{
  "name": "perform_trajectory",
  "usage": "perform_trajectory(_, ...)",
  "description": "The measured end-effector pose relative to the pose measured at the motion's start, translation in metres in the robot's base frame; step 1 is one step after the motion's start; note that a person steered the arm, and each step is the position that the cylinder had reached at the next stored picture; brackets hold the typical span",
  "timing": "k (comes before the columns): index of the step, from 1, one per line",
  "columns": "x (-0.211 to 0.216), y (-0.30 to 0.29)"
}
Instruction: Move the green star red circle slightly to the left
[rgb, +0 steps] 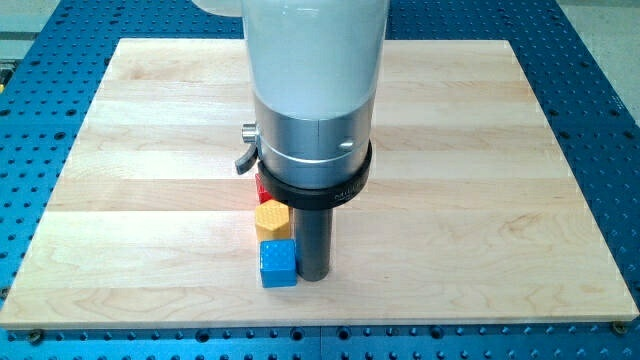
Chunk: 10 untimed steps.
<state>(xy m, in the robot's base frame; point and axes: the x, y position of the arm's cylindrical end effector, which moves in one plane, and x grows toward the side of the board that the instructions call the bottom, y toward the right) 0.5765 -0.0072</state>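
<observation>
My tip (314, 276) rests on the wooden board (150, 150) in the lower middle of the view, right beside the right side of a blue cube (278, 264). A yellow hexagon block (272, 220) sits just above the blue cube, to the left of the rod. A sliver of a red block (260, 188) shows above the yellow one, mostly hidden behind the arm's body. No green star is visible; the arm hides the board's middle.
The arm's wide white and silver body (315, 110) covers the top middle of the board. A blue perforated table (600, 150) surrounds the board on all sides.
</observation>
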Motion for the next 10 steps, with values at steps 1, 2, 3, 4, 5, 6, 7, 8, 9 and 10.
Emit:
perform_trajectory(1,0.000,0.000)
perform_trajectory(2,0.000,0.050)
perform_trajectory(3,0.000,0.138)
perform_trajectory(4,0.000,0.188)
perform_trajectory(5,0.000,0.237)
perform_trajectory(6,0.000,0.281)
perform_trajectory(7,0.000,0.312)
perform_trajectory(8,-0.003,0.317)
perform_trajectory(9,-0.024,0.260)
perform_trajectory(10,-0.061,0.171)
